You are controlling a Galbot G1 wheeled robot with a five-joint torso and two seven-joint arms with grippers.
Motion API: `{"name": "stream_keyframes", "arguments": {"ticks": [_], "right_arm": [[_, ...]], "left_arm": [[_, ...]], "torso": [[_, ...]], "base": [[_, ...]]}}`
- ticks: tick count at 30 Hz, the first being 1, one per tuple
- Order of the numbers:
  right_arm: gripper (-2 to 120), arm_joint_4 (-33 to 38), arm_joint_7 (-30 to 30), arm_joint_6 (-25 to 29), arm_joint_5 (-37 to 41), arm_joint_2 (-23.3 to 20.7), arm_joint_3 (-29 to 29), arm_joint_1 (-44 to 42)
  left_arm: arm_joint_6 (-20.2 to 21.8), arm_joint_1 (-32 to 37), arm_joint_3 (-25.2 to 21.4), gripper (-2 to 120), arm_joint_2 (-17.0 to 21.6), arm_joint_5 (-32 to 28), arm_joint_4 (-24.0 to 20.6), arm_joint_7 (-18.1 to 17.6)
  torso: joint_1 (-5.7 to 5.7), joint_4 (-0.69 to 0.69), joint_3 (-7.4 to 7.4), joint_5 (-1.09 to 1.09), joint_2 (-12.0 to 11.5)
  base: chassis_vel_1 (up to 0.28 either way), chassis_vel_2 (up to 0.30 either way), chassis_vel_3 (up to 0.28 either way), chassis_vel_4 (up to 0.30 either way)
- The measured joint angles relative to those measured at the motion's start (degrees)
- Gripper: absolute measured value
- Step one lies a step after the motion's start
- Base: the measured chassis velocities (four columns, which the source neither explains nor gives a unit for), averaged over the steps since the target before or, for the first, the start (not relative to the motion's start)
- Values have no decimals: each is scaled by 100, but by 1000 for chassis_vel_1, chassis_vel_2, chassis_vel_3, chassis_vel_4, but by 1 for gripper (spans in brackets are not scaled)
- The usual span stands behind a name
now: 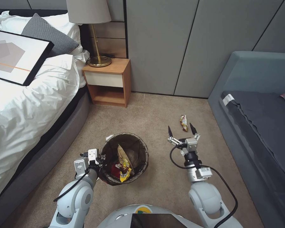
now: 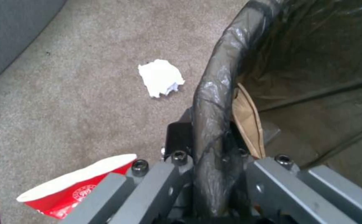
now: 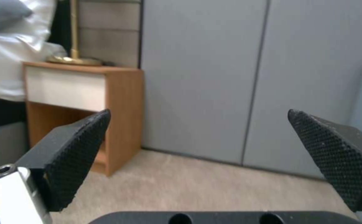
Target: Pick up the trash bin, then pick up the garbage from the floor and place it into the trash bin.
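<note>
Trash bin (image 1: 127, 158) at lower centre gripped at rim by left gripper (image 1: 99, 157), some litter inside. Right gripper (image 1: 182, 133) wide open, empty; wrapper (image 1: 184, 122), tissue (image 2: 160, 77), cup (image 2: 75, 186) left on floor.

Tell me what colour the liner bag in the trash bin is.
Dark brown-black, seen best in the left wrist view, where the liner bag folds over the trash bin rim.

head: high, down at carpet (image 1: 155, 107) | wrists: low, close | shared: nightstand (image 1: 108, 83)
</note>
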Motion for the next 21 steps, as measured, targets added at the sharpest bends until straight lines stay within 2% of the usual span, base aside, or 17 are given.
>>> {"name": "stream_keyframes", "arguments": {"ticks": [4,6,7,9,11,17,21], "right_arm": [[100,14,103,67,-99,60,269,-135],[100,10,301,112,-199,140,735,-364],[100,10,301,112,-199,140,735,-364],[100,-61,401,186,-302,260,1202,-617],[100,-127,459,280,-359,325,1383,-731],[100,-296,750,621,-489,601,1548,-1156],[100,-461,775,1167,-807,987,1818,-1720]], "left_arm": [[0,0,0,3,18,-9,2,1],[-3,0,-5,3,58,-15,9,18],[-3,0,-5,3,58,-15,9,18],[-18,0,-8,3,87,-15,11,42],[-23,-2,-12,3,100,-15,12,49],[-43,-16,-17,3,134,-11,18,76],[-60,-40,-40,3,155,-8,35,92]], "torso": [[0,0,0,1,0],[0,1,0,0,0],[0,1,0,0,0],[0,1,0,1,0],[0,0,0,0,0],[0,3,0,1,0],[0,0,0,0,0]], "base": [[0,0,0,0],[0,0,0,0],[0,0,0,0],[0,0,0,0],[0,0,0,0],[0,0,0,0],[0,0,0,0]]}}
